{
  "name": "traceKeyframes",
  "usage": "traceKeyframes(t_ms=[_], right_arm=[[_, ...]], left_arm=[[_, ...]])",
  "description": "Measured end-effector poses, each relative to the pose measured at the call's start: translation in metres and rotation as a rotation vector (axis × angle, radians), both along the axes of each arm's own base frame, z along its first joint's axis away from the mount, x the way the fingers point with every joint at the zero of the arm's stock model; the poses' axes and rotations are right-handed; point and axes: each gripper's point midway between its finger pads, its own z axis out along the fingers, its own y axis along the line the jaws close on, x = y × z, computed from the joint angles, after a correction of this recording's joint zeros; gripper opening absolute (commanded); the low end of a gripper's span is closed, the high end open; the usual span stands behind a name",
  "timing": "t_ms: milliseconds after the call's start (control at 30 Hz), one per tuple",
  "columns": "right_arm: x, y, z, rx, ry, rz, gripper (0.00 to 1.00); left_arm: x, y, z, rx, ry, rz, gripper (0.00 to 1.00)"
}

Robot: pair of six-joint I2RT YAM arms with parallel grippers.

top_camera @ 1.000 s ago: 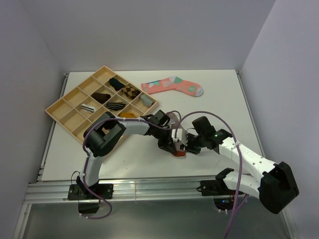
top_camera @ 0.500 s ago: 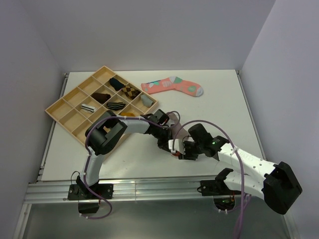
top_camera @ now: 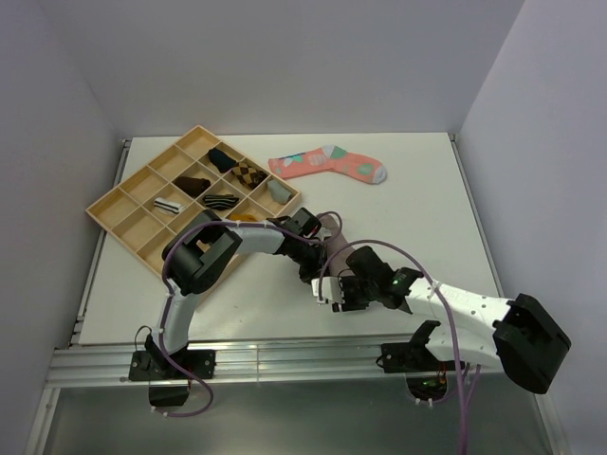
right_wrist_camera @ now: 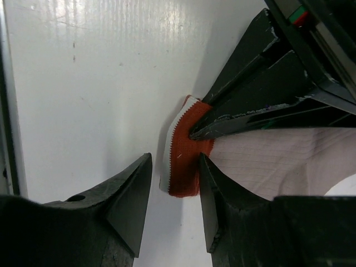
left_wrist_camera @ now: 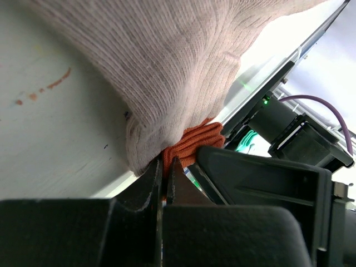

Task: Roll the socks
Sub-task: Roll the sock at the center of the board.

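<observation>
Near the front edge of the table (top_camera: 427, 190), the right gripper (right_wrist_camera: 175, 161) stands open. Its two fingers (right_wrist_camera: 130, 194) are on either side of the red cuff (right_wrist_camera: 183, 167) of the brown sock (left_wrist_camera: 167, 67). One finger is apart from the cuff. The other is just beside it, and I cannot tell if it touches. It holds nothing.

Just behind it, the left gripper (left_wrist_camera: 165, 172) is fully closed and pinches the same cuff between its fingertips. The brown sock lies in the middle of the table, laid out lengthwise, and its body goes away from the cuff under the left wrist.

Farther back on the left is a wooden tray (top_camera: 116, 204), and some of its compartments hold rolled socks (top_camera: 220, 201). A pink sock (top_camera: 327, 163) lies flat near the far edge, well apart from both grippers.
</observation>
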Motion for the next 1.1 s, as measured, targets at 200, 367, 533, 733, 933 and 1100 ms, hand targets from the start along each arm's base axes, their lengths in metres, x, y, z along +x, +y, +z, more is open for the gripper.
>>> traceKeyframes(t_ms=[200,367,533,733,933,1100], right_arm=[[0.004,0.0,-0.009,-0.022,-0.016,-0.008,0.44],[0.012,0.003,-0.011,-0.025,-0.048,-0.022,0.37],[0.017,0.006,-0.012,-0.021,-0.054,-0.047,0.15],[0.016,0.007,-0.01,-0.002,-0.038,-0.064,0.12],[0.005,0.0,-0.01,0.022,0.051,-0.071,0.11],[0.001,-0.009,-0.008,0.027,0.189,-0.094,0.12]], left_arm=[[0.0,0.0,0.0,-0.002,0.001,0.0,0.0],[0.001,0.002,0.0,-0.003,0.007,0.003,0.01],[0.001,0.004,-0.001,-0.016,0.015,0.007,0.15],[0.003,0.01,0.001,-0.054,0.019,0.075,0.29],[0.02,0.02,0.011,-0.051,-0.104,0.227,0.35],[0.045,0.026,0.024,-0.089,-0.251,0.37,0.32]])
